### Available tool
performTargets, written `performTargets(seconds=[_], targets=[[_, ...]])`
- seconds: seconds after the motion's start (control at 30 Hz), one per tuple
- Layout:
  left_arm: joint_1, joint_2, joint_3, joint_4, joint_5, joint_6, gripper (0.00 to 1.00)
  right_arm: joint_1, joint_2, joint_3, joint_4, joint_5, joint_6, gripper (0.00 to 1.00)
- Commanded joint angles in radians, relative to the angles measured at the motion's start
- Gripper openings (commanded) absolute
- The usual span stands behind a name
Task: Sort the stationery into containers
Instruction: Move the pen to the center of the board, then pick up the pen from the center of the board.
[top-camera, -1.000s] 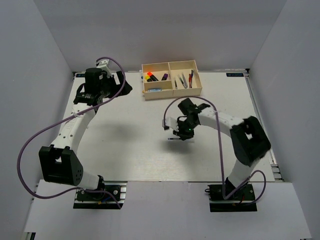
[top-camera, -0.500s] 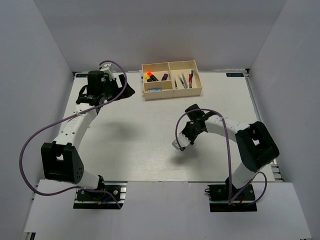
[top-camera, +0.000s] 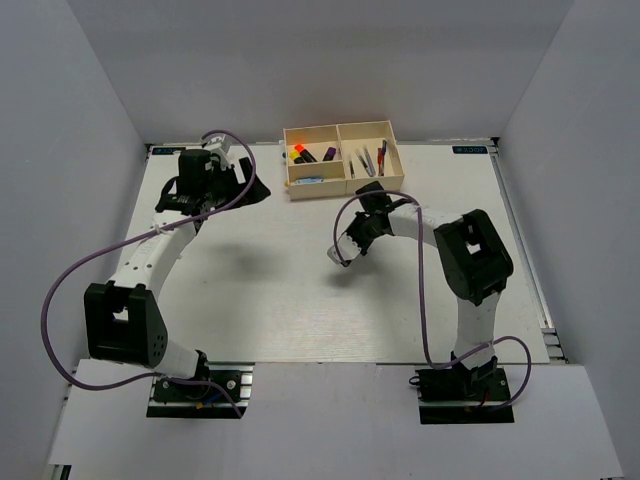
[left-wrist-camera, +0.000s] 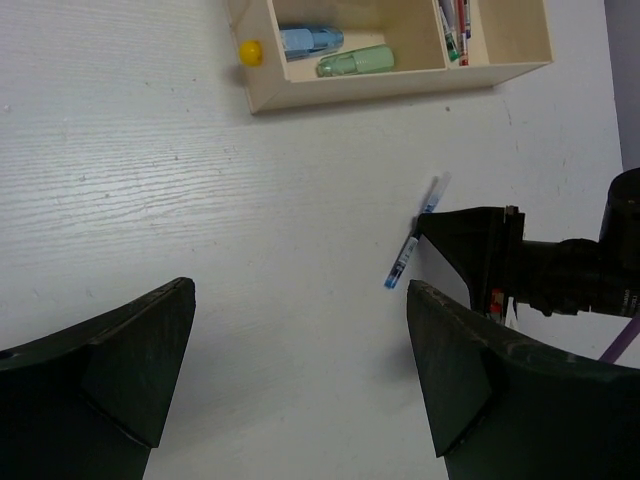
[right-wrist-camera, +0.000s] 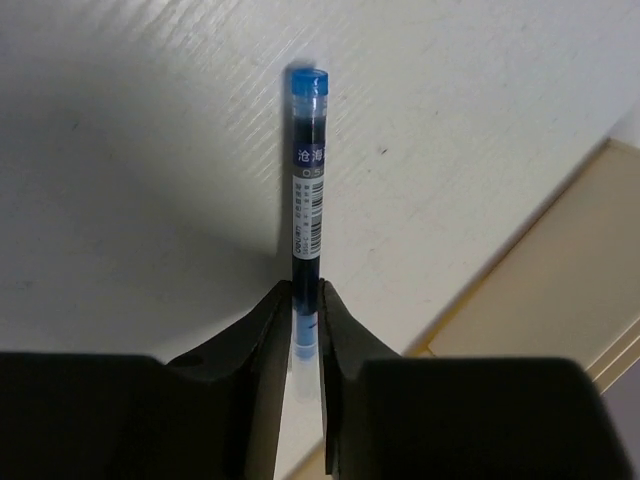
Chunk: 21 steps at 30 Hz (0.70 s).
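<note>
1. The right gripper (right-wrist-camera: 303, 300) is nearly closed, its two fingers pinching the lower end of a blue pen (right-wrist-camera: 305, 190); the pen sticks straight up the wrist frame, blue tip at the top and a white printed label along its barrel.
2. In the overhead view the right gripper (top-camera: 356, 235) sits at centre frame, just below the tray (top-camera: 343, 190); the pen is too thin to make out there.
3. In the left wrist view the blue pen (left-wrist-camera: 410, 250) slants from lower left to upper right at the tip of the right gripper (left-wrist-camera: 428, 228); whether it touches the table (top-camera: 250, 290) I cannot tell.
4. The left gripper (left-wrist-camera: 300, 340) is spread wide with nothing between its fingers; overhead, it (top-camera: 250, 185) hangs at upper left, beside the tray and apart from it.
5. The tray stands at top centre; highlighters (top-camera: 305, 153) lie in its upper left compartment; thin pens (top-camera: 368, 160) lie in the larger right one.
6. A pale blue piece (left-wrist-camera: 310, 40) and a pale green piece (left-wrist-camera: 355, 60) lie side by side in the lower left compartment.
</note>
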Motion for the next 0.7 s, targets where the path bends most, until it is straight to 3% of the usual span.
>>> performTargets(seconds=[0.0,0.1,0.2,0.23,0.27,0.3,0.43,0.53,0.57,0.67], targets=[[0.004,-0.038,0.001,0.016,0.014,0.015,0.96,-0.009,0.006,0.019,0.008,-0.001,-0.816,0.23],[0.004,-0.041,-0.007,0.018,0.024,0.025,0.96,-0.017,-0.023,-0.036,0.006,0.013,-0.813,0.27],[0.004,-0.040,-0.014,0.031,0.080,0.050,0.95,-0.025,-0.061,-0.084,0.026,-0.010,-0.782,0.49],[0.004,-0.040,-0.019,0.044,0.100,0.079,0.94,-0.022,-0.067,-0.108,0.056,-0.021,-0.752,0.68],[0.004,-0.041,-0.020,0.050,0.116,0.087,0.92,-0.022,-0.085,-0.118,0.073,-0.042,-0.733,0.77],[-0.006,-0.044,-0.028,0.056,0.121,0.091,0.91,-0.023,-0.096,-0.122,0.086,-0.060,-0.713,0.80],[-0.026,-0.066,-0.066,0.134,0.161,0.102,0.81,-0.017,-0.222,-0.145,0.158,-0.161,-0.501,0.82],[-0.064,-0.015,-0.034,0.108,0.158,0.136,0.72,-0.014,-0.367,-0.177,0.185,-0.191,-0.174,0.82],[-0.078,0.021,-0.022,0.097,0.152,0.145,0.71,-0.015,-0.406,-0.203,0.199,-0.183,0.032,0.82],[-0.164,0.083,0.024,0.068,0.112,0.188,0.69,-0.020,-0.527,-0.217,0.192,-0.089,0.401,0.79]])
